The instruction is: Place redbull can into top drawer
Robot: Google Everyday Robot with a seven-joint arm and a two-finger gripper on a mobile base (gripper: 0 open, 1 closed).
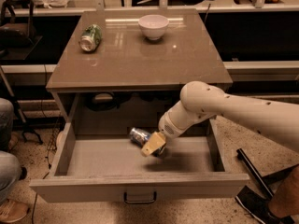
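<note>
Presently, inside the open, wide grey-brown top drawer [93,186], the beige gripper [153,146] is open beside the slim silver-blue metal redbull can [138,135], tilted.

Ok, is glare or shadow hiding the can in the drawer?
Camera view: no; glare streaks only the cabinet top near the white bowl; the redbull can, lying by the end effector inside the top drawer, is plainly visible, with a soft shadow on the drawer floor beneath; the drawer's back is dim.
</note>
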